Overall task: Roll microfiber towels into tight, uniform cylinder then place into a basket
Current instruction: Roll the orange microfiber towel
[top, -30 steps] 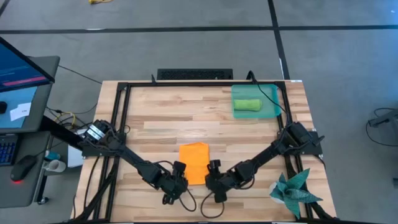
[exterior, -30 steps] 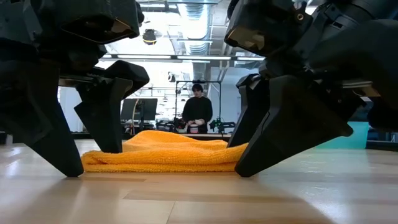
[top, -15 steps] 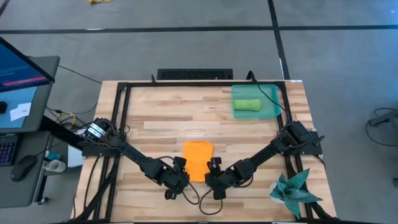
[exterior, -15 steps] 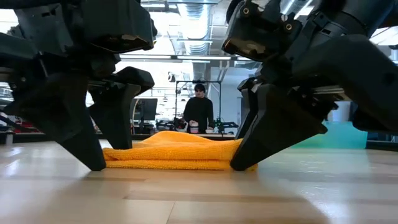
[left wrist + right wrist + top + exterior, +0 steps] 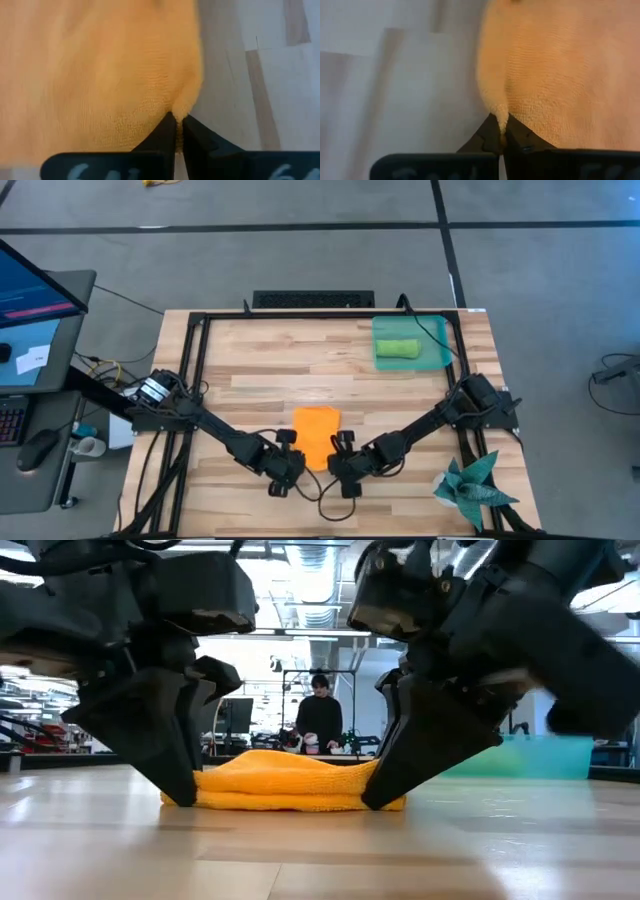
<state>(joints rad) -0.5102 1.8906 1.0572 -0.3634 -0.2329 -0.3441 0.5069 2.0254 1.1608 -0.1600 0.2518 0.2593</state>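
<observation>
Left pincer and right pincer each clenched on a near corner of orange towel. Bare worktop all around. No legible writing.

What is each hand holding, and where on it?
Both hold the orange towel: left hand and right hand each pinch one of its two near corners.

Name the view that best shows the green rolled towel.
The high view: the green towel lies rolled in the basket, unobstructed. The low view shows only a teal blur of the basket; both wrist views show only the orange towel.
</observation>
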